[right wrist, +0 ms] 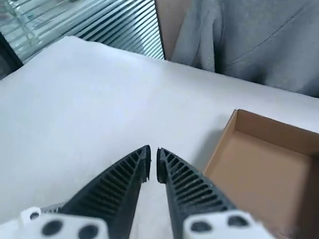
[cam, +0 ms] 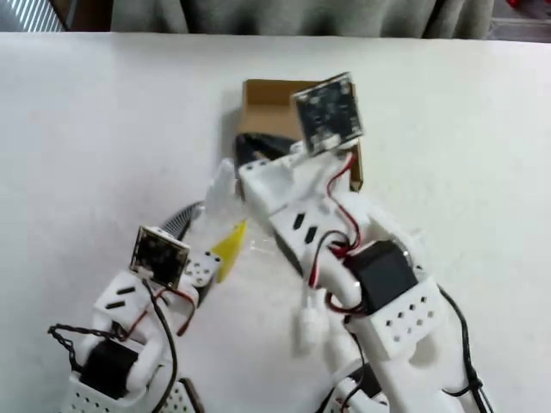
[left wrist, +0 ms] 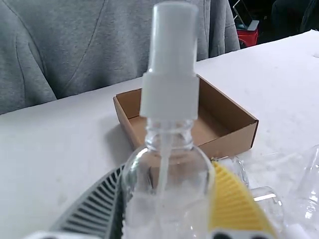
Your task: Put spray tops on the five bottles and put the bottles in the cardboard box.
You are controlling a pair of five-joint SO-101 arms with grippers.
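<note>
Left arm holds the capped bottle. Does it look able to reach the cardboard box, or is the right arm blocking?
Probably yes, though tight. Past the bottle in the left gripper, the cardboard box lies open. From above, the right arm hangs over the box's near side and may crowd it.

left hand [left wrist: 167, 172] grips bottle [left wrist: 167, 196] | spray top [left wrist: 170, 74] on | cardboard box [left wrist: 234, 137] behind

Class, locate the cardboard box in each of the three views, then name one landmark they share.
High view: cardboard box at upper middle, partly under a wrist camera board.
Left wrist view: the box stands behind the bottle.
Right wrist view: the box lies just beyond and beside the right gripper.
Shared landmark: the white table, its far edge behind the box.
</note>
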